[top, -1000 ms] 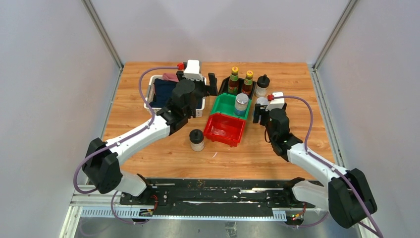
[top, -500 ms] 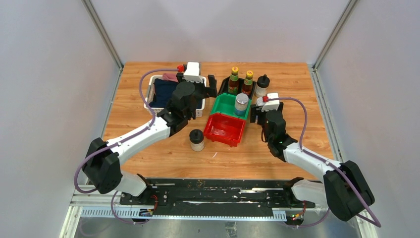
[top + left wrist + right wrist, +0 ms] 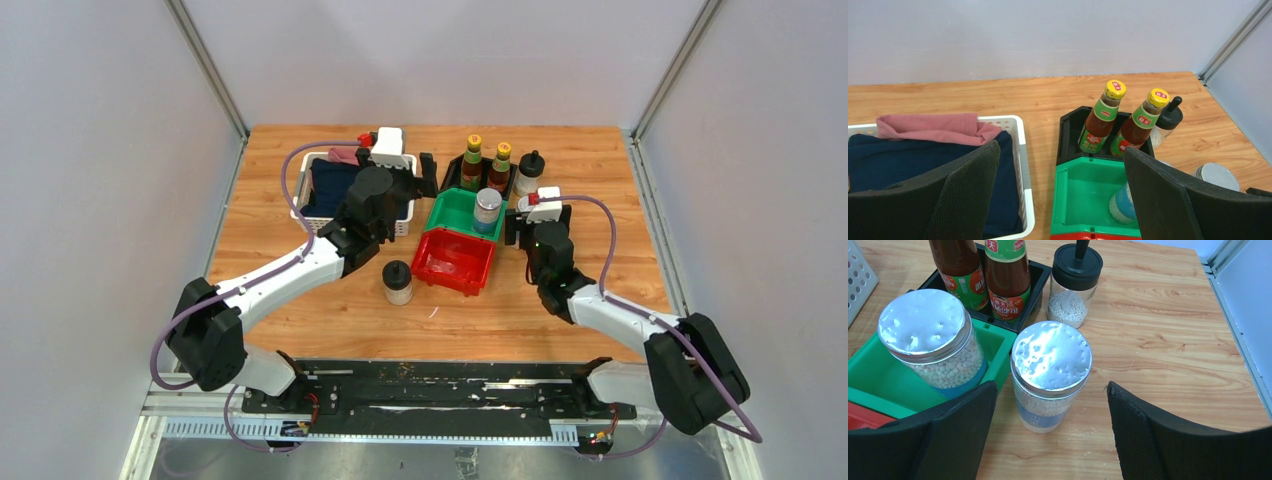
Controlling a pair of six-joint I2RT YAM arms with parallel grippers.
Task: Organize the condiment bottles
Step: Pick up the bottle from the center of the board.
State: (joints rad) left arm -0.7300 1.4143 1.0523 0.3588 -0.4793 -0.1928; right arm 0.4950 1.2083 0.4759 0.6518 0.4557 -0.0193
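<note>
my right gripper [image 3: 1050,390], jaws spread wide, lines up on the silver-lidded clear glass shaker [image 3: 1050,357] standing on the wooden table [image 3: 1158,340] just beside the green plastic bin [image 3: 873,377]; i judge it rigid, bead-heavy, slick, best pinched mid-body under the lid

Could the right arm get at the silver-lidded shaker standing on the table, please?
Probably yes: the open right hand faces the shaker, which stands free just ahead between its fingers, with nothing in between.
</note>
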